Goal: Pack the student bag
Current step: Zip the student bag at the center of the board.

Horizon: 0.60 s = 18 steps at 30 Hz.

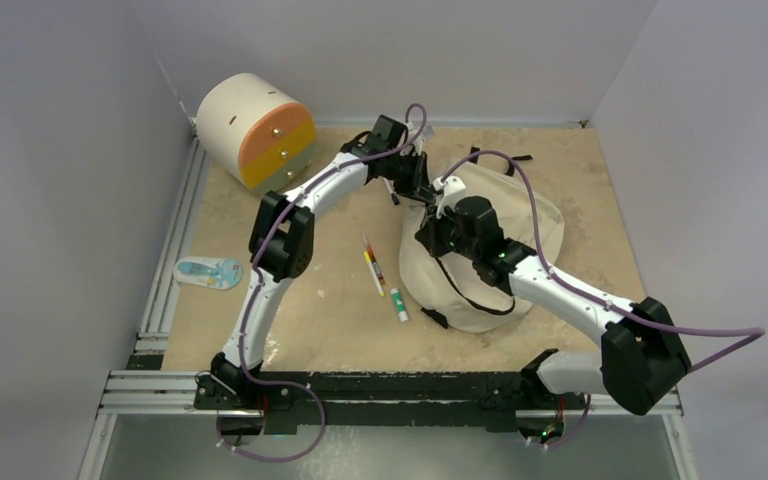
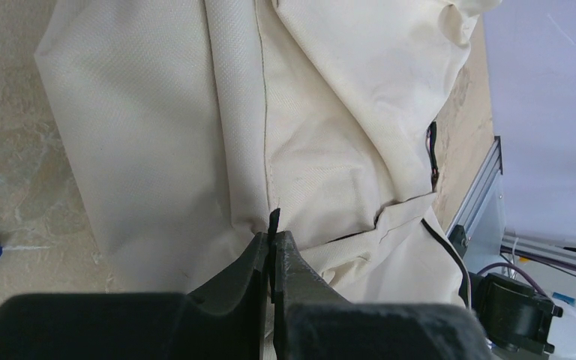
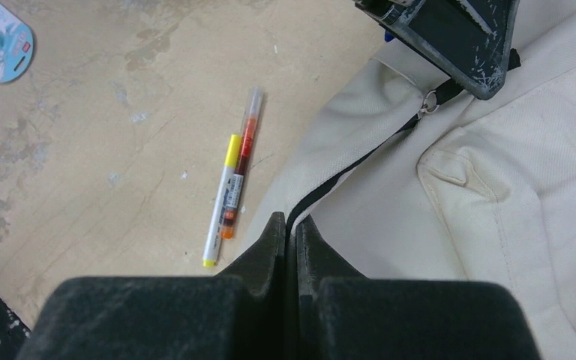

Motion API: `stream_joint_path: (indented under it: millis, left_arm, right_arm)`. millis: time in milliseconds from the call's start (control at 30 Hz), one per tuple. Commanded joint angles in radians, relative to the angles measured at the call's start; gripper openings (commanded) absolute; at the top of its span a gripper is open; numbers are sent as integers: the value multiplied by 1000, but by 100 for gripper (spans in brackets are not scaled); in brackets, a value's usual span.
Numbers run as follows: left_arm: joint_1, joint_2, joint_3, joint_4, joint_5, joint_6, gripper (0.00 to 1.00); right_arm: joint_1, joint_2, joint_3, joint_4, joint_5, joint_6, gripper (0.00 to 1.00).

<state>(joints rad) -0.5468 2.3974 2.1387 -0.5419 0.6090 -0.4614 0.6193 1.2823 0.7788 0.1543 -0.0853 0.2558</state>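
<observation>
even soft light, sharp focus

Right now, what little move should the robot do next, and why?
Probably the left gripper should slide the zipper pull along the zipper. It is shut on the pull, the right gripper pinches the student bag beside the zipper, and the pens lie outside.

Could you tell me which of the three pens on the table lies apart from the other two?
The dark-blue-capped pen, lying on its own; the yellow pen and the orange pen lie side by side.
</observation>
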Motion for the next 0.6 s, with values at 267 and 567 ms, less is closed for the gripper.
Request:
stream_joint_path:
  millis: [267,567]
  left_arm:
    - [49,52,74,238,-162,21,0]
    - [55,57,66,238,-153,27,0]
  right_arm:
    - [48,-92,-7,-27,-318,-29,0]
    - [48,-115,0,-63,-399,-117,0]
